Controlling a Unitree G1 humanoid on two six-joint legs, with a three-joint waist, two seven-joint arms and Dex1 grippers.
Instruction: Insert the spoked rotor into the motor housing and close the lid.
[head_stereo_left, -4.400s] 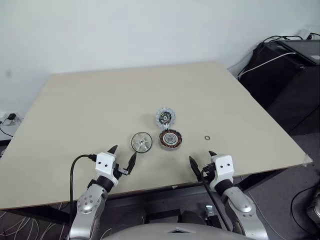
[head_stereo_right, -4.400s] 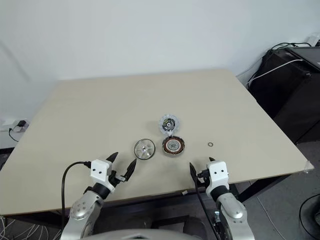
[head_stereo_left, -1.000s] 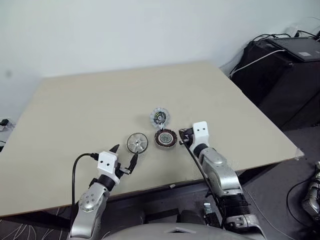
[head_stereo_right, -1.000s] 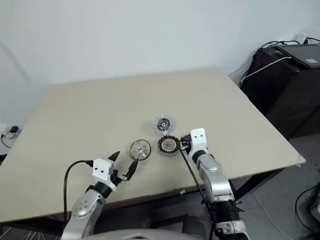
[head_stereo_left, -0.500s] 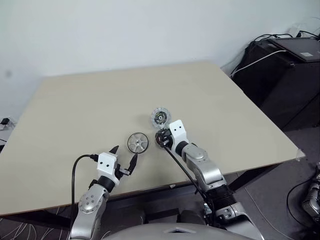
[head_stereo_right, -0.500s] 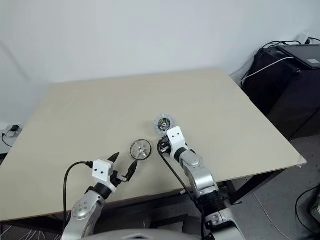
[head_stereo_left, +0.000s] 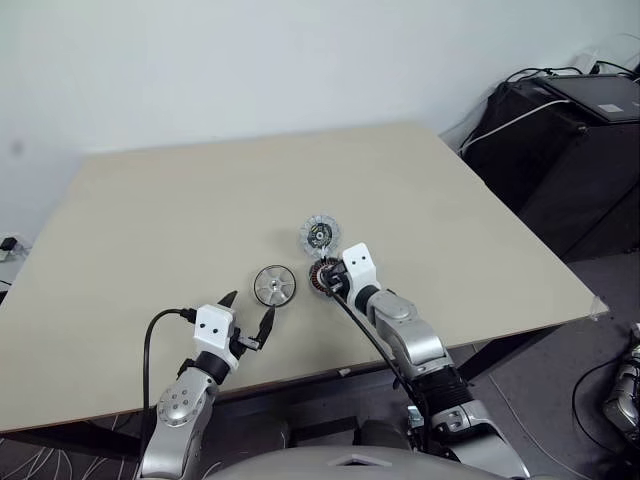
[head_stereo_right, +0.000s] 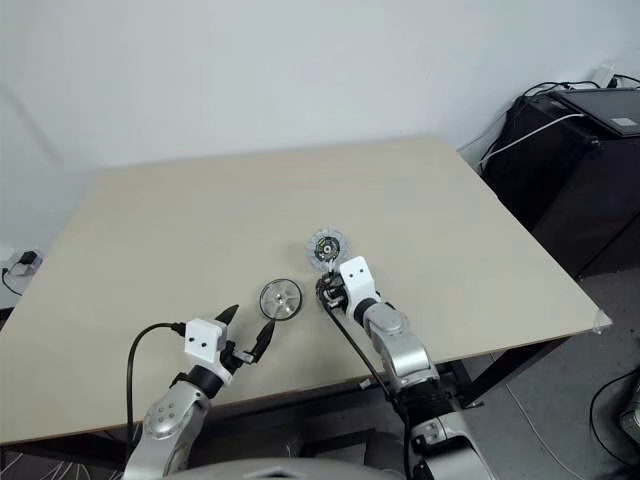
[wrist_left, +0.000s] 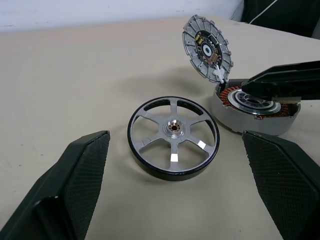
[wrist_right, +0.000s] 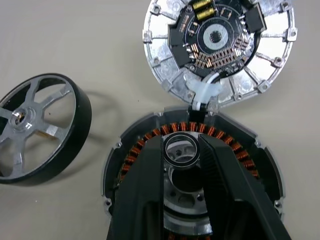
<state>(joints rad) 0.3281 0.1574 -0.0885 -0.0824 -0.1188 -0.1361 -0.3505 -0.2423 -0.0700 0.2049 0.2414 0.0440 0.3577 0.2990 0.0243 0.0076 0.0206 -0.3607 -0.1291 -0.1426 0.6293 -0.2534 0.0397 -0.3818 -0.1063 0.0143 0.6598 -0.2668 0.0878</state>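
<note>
The right tool (wrist_right: 182, 152) hung directly over the motor housing (wrist_right: 130, 165), its two fingers nearly closed around a small metal ring (wrist_right: 182, 150) and holding it just above the pale centre, inside the circle of copper windings. The left tool (wrist_left: 170, 165) stood fully released near the worktop's (head_stereo_left: 150, 210) front edge, grasping nothing.

The relation that mattered — the spoked rotor (wrist_left: 172, 137) lay flat, hub up, straight ahead of the left tool and between the lines of its spread fingers, with the housing just beside it on the robot's right. The left arm looked the nearer one to the rotor; the right was busy over the housing. My guess is that the ring had to be seated or cleared before the rotor could go in, though which was intended I could not tell.

The lid (wrist_right: 217, 47) stood tilted open behind the housing, joined to it by a pale tab, circuit face showing — so closing was not yet done.

No brand, label or legible writing appeared on any part.
</note>
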